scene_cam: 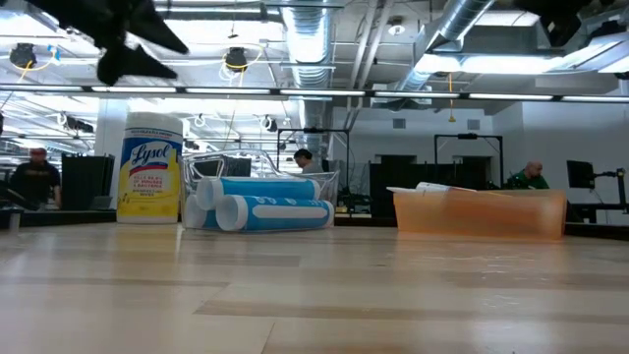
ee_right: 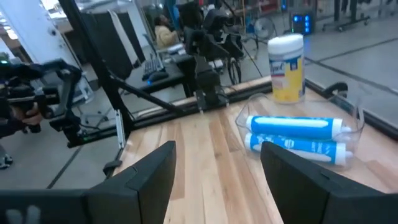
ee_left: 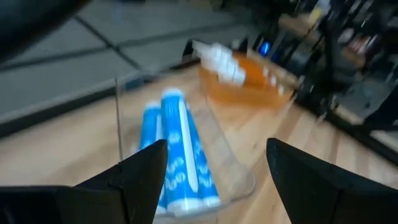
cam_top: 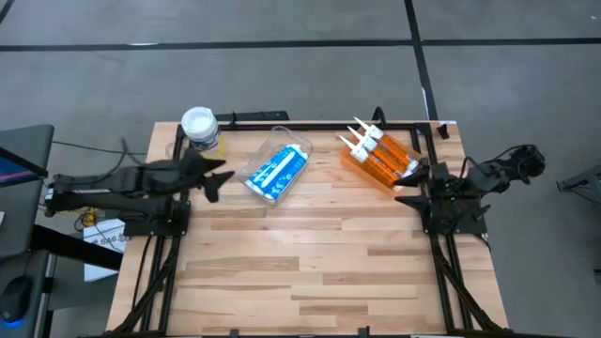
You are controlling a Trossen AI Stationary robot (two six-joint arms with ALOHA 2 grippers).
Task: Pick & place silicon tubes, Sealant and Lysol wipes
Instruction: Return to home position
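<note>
Overhead and wrist views of the table (cam_top: 310,272). The Lysol wipes (cam_top: 199,127) stood upright at the far left corner, long axis vertical and white lid facing up, outside both containers. The transparent bin (cam_top: 302,146) lay near the middle of the far edge and held the blue sealant cartridges (cam_top: 274,172) side by side. The orange bin (cam_top: 362,169), toward the far right, held the orange silicone tubes (cam_top: 385,155) with their white nozzles pointing away from the robot.

The left gripper (cam_top: 218,183) hung above the table between the canister and the transparent bin, its fingers (ee_left: 146,171) spread apart and holding nothing. The right gripper (cam_top: 410,186) waited beside the orange bin, likewise spread and empty.

We judged the left arm much the nearer to the canister, which lay just beyond its gripper toward the far edge and slightly outward. The right arm had both bins between it and the canister. Because the canister is wider than the cartridges and stands on end, a level approach from the side with the fingers wide apart seemed to us the fitting one.
</note>
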